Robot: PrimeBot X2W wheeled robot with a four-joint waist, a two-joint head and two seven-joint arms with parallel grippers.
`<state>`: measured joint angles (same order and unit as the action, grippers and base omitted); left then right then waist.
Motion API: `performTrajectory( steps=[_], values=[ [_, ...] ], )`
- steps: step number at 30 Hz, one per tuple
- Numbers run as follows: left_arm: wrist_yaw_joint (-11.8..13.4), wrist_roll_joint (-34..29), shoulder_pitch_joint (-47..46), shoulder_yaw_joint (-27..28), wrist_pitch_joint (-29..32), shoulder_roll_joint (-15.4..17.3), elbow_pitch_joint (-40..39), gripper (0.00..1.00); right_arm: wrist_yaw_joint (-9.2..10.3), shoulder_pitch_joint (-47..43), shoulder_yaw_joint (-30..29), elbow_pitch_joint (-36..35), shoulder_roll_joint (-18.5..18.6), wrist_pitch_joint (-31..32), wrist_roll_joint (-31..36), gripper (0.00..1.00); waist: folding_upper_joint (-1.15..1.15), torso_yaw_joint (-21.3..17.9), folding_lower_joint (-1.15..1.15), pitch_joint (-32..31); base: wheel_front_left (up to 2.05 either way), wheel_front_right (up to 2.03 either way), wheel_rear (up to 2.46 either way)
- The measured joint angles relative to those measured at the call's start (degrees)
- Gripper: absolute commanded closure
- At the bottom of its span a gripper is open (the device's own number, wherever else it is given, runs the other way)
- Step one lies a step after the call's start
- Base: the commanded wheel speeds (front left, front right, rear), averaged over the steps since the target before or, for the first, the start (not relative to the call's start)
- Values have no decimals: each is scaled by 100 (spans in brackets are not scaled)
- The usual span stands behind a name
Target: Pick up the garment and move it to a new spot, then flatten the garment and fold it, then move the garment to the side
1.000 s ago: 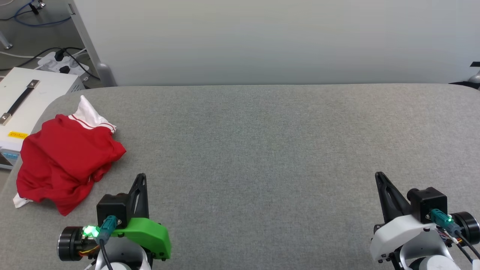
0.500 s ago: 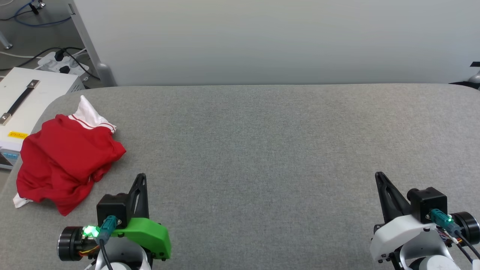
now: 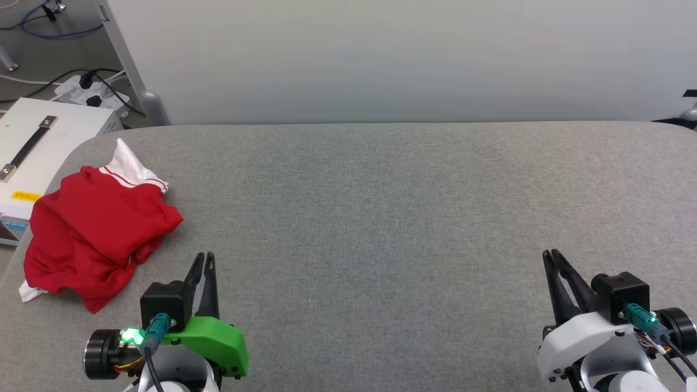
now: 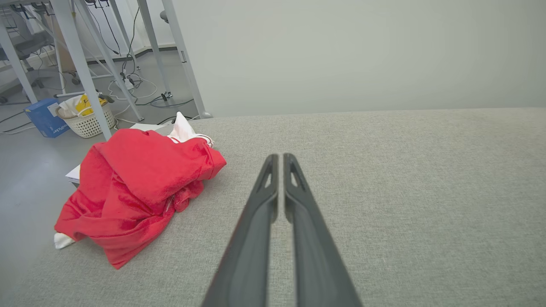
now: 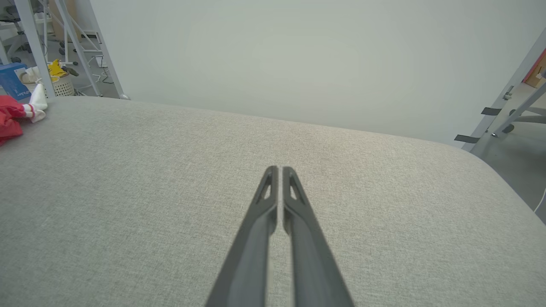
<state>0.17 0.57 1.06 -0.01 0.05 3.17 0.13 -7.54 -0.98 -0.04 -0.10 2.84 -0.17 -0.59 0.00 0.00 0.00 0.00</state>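
Left gripper (image 3: 205,257) and right gripper (image 3: 550,253): nearly closed, empty. Pick-up apparently not begun; next, the left jaws should open and reach the crumpled red jersey (image 3: 98,234) at left.

A robotics lab or test room; the work surface is a wide table (image 3: 381,190) wrapped in grey cloth, backed by a plain pale partition (image 3: 381,54); on the bare grey floor at far left lie a power strip (image 3: 90,92) with black cables, a white equipment case (image 3: 38,147) with a carry handle, a blue box (image 4: 42,123) and a white basket (image 4: 87,121) among metal frame legs (image 4: 81,68); the left gripper (image 3: 206,256) shows exposed plugs and wiring.
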Motion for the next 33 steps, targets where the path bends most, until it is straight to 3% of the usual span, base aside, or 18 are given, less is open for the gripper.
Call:
performTrajectory(
  steps=[33],
  values=[
    [118,81,12,-140,-313,0,-96,0,0,-108,-172,-259,-1,-316,-527,0,0,8,0,-35,0,0,0]
  ],
)
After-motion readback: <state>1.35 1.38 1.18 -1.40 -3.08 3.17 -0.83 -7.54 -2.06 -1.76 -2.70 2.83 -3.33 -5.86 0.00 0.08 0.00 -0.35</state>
